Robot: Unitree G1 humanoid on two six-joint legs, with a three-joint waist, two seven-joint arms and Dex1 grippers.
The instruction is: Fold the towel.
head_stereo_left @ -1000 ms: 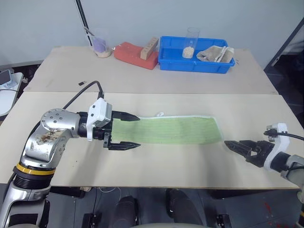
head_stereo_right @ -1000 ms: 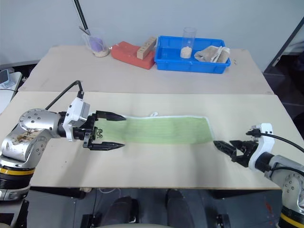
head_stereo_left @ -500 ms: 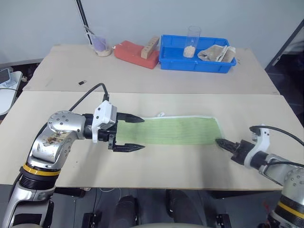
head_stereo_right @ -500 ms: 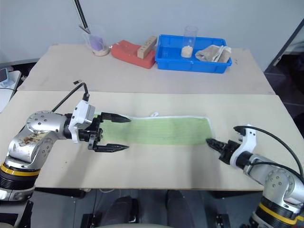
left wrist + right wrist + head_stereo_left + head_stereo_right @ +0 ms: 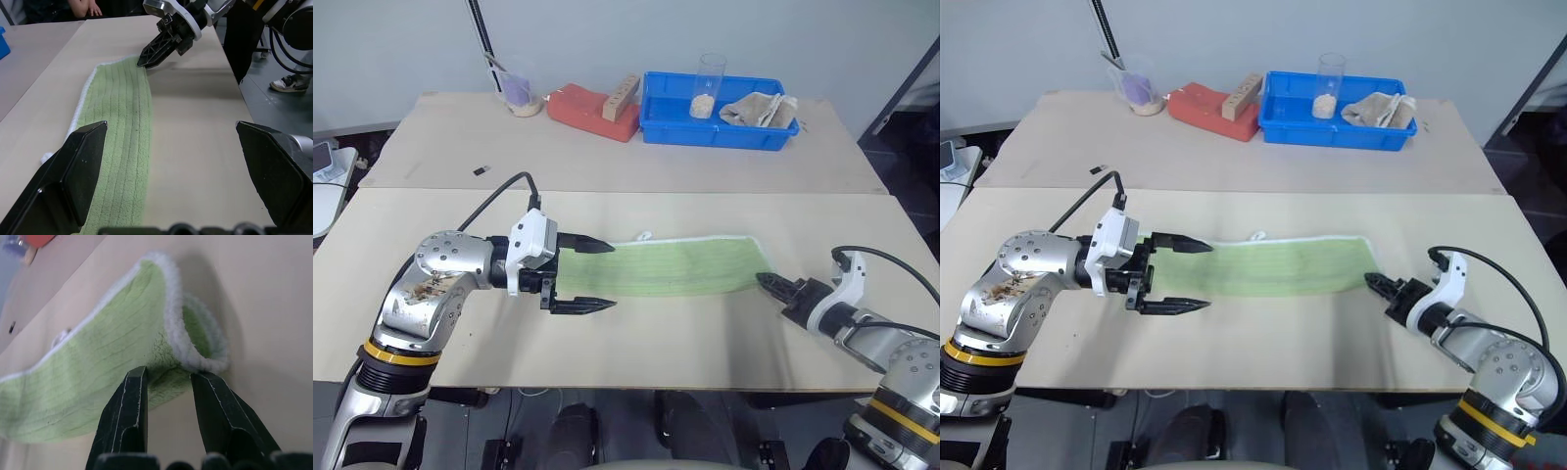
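The right gripper [image 5: 1377, 283] has come a short way down from just off the towel's [image 5: 680, 266] near right corner onto it, and its fingers, spread wide a second ago, have narrowed to a small gap. In the right wrist view the two black fingertips [image 5: 128, 404] straddle the curled white-edged corner, which has lifted and rolled slightly off the tabletop; whether the cloth is truly pinched yet cannot be told, since a slit remains between the tips. That reads as the grasp for the first fold being made, with nothing folded so far.

The left gripper [image 5: 597, 275] has stayed put at the towel's left end, jaws fully apart, one finger over the far edge of the cloth and one just off its near edge.

The towel lies flat in the middle of the near table, its long axis running left to right, the right end angled a touch toward the far side. Folding it end over end would likely carry the right corner leftward.
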